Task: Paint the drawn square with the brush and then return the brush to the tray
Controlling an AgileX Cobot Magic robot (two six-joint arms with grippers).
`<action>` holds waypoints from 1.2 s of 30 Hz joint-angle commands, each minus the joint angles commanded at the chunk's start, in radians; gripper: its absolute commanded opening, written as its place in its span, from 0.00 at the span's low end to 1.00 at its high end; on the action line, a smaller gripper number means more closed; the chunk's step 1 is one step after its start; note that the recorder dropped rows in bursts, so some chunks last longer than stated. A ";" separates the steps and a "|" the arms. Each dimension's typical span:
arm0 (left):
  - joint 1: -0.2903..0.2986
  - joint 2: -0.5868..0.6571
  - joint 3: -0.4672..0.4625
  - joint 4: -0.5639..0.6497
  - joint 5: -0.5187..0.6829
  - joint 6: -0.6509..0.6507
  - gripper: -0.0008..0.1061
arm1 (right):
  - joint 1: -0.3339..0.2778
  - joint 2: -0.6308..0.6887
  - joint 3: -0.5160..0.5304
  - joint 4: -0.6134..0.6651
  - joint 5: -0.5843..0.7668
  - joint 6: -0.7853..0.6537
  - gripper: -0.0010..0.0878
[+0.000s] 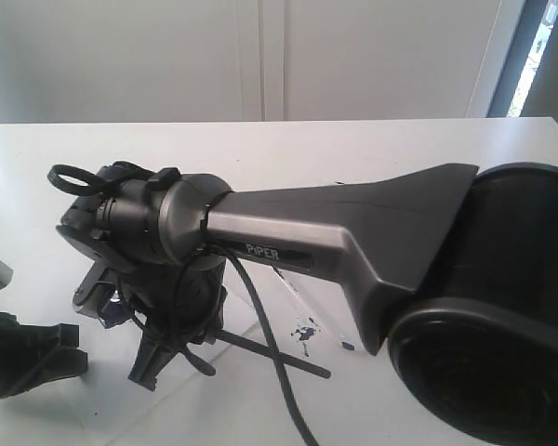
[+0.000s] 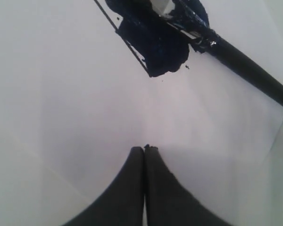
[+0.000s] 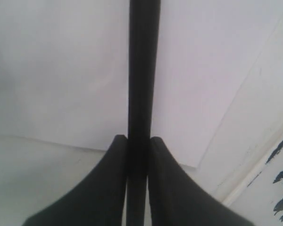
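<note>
Bristles of the brush [image 2: 247, 68] are laid on the blue-smeared drawn square [image 2: 155, 47] on the paper [image 2: 61, 94], its handle is clamped by the right hand [image 3: 137, 141] near the tray [image 3: 262, 197], and the left hand [image 2: 145, 149] is closed on nothing near the square.

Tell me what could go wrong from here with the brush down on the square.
Paint on the square already looks to bulge past its pen line, so more strokes may spread it further. The brush tip looks heavily loaded and could drip on the paper on its way to the tray.
</note>
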 joint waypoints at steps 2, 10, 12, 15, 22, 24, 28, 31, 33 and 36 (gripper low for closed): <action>0.000 0.000 0.000 0.002 0.000 0.000 0.01 | 0.000 0.000 -0.010 0.011 0.000 0.000 0.01; 0.000 0.000 0.000 0.002 0.000 0.000 0.01 | 0.043 0.000 -0.062 0.028 0.000 -0.013 0.01; 0.000 0.000 0.000 0.002 0.000 0.000 0.01 | 0.045 0.000 -0.069 0.028 0.000 -0.016 0.01; 0.000 0.000 0.000 0.002 -0.021 0.009 0.01 | 0.043 0.005 -0.070 0.026 0.000 -0.016 0.01; 0.000 0.000 0.000 0.002 -0.023 0.014 0.01 | 0.039 0.039 -0.081 -0.016 0.000 -0.016 0.01; 0.000 0.000 0.000 0.002 -0.029 0.016 0.01 | 0.039 0.054 -0.095 -0.020 0.000 -0.014 0.01; 0.000 0.000 0.000 0.002 -0.037 0.020 0.01 | 0.039 0.065 -0.122 -0.027 0.000 0.000 0.01; 0.000 0.000 0.000 0.002 -0.039 0.020 0.01 | 0.039 0.067 -0.142 -0.035 0.000 0.005 0.01; 0.000 0.000 0.000 0.002 -0.039 0.020 0.01 | 0.039 0.067 -0.151 -0.053 0.000 0.012 0.01; 0.000 0.000 0.000 0.002 -0.039 0.023 0.01 | 0.039 0.067 -0.153 -0.060 0.000 0.014 0.01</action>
